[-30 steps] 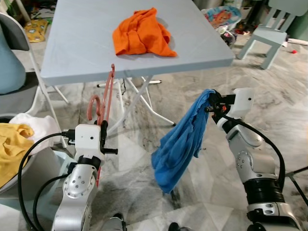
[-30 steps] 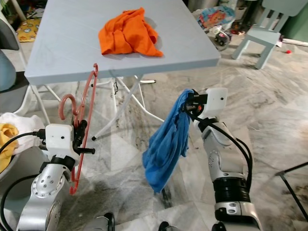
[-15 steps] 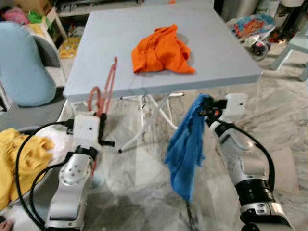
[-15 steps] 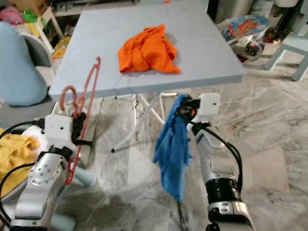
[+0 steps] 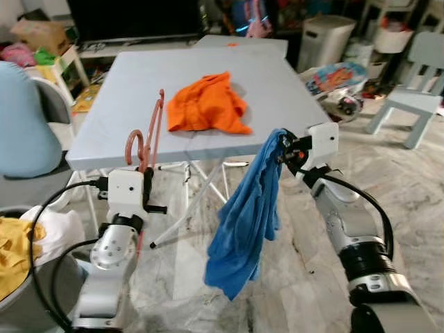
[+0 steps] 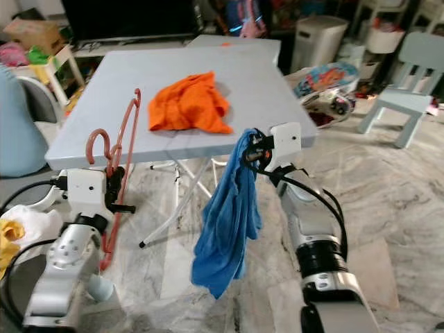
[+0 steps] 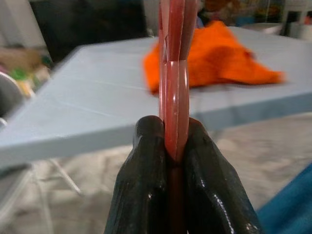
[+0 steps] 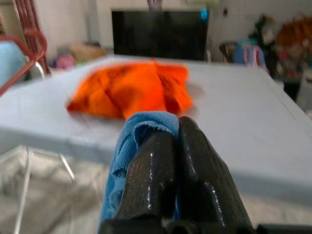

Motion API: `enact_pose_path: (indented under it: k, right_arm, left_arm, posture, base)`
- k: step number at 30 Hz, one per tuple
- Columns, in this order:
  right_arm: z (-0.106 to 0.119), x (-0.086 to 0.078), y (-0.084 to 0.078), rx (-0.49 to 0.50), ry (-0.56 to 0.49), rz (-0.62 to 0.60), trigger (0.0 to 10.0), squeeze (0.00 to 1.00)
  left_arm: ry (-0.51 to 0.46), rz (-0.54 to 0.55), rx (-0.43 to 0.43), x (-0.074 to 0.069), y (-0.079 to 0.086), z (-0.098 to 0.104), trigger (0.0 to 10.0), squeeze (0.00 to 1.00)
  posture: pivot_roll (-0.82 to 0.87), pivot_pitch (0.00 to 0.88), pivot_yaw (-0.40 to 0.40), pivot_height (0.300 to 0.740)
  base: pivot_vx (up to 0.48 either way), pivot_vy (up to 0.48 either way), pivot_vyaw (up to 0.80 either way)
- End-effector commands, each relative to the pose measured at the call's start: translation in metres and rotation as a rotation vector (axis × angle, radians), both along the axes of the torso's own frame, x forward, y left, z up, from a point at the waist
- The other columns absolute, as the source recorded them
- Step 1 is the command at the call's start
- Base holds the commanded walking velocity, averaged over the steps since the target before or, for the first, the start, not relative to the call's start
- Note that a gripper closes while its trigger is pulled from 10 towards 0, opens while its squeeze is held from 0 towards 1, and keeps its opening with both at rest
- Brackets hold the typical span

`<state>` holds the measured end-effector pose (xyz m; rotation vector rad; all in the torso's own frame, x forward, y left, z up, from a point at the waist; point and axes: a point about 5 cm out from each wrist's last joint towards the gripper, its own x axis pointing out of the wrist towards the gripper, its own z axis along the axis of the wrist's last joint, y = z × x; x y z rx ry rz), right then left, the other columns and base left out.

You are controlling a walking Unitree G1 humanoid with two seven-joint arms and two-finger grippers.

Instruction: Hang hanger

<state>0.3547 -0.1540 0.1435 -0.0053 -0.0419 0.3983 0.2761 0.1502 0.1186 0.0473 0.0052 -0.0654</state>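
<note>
Left claw (image 7: 173, 146): clenched on the red hanger (image 5: 154, 139), before the desk's (image 5: 125, 104) front edge.
Right claw (image 8: 178, 141): pinching the blue garment (image 5: 246, 215).
Risk: a thin pinch (garment hanging heavy) could slip.

one red hanger (image 5: 154, 132), one blue cloth (image 5: 246, 215), one orange cloth (image 5: 206, 104)

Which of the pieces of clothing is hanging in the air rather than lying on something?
The blue garment, pinched at its top by the right gripper and dangling toward the floor. The orange one lies crumpled on the grey table.
</note>
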Motion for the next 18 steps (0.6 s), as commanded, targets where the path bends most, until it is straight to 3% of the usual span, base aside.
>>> enact_pose_path:
  k: [1,6,18]
  right_arm:
    - [0.012,0.002,0.013,-0.010,-0.050,0.052,0.0,0.00]
    - [0.015,0.001,0.023,-0.016,-0.081,0.082,0.0,0.00]
    - [0.022,0.007,0.011,0.068,-0.095,-0.073,0.0,0.00]
  left_arm:
    - [-0.016,0.029,0.016,0.000,0.011,0.006,10.0,0.00]
    - [-0.016,0.024,0.001,0.002,0.008,0.007,10.0,0.00]
    - [-0.031,0.012,0.005,0.006,0.001,0.010,10.0,0.00]
  posture:
    - [0.18,0.030,0.022,0.740]
    - [0.17,0.048,0.029,0.740]
    - [0.16,0.058,0.010,0.740]
  base:
    - [0.285,0.386,0.00]
    - [0.148,0.415,0.00]
    - [0.000,0.423,0.00]
